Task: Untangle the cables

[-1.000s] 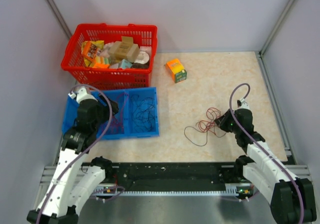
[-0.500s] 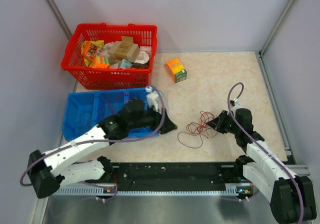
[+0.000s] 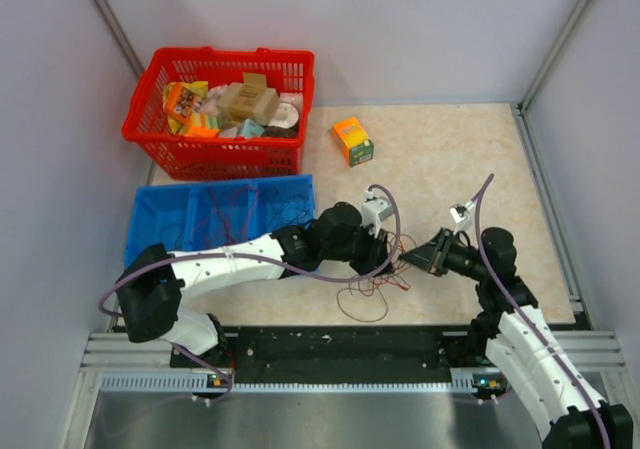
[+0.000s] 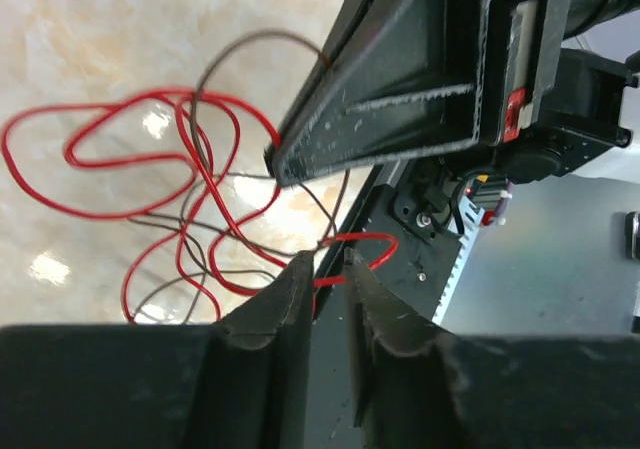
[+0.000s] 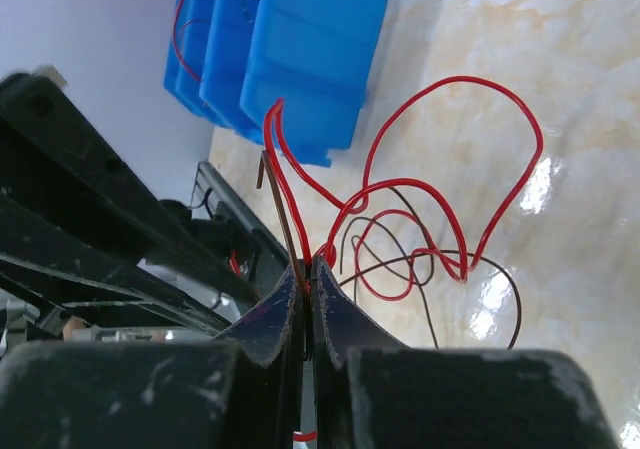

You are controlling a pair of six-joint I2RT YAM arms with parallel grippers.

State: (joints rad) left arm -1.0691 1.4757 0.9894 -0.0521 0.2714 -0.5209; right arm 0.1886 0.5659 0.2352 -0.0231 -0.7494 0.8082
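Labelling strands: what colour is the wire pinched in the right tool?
Red wire, clearest in the right wrist view, pinched by the right tool.

Bright even light, glare spots on table [image 5: 540, 184], blurred near jaws.

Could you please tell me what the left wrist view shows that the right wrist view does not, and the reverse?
Only the left wrist view shows the left gripper nearly shut on a red strand, with the right gripper opposite. Only the right wrist view shows the blue bin and the right gripper's fingertips pinched on red and brown strands. Both show the cables looped over the marbled table.
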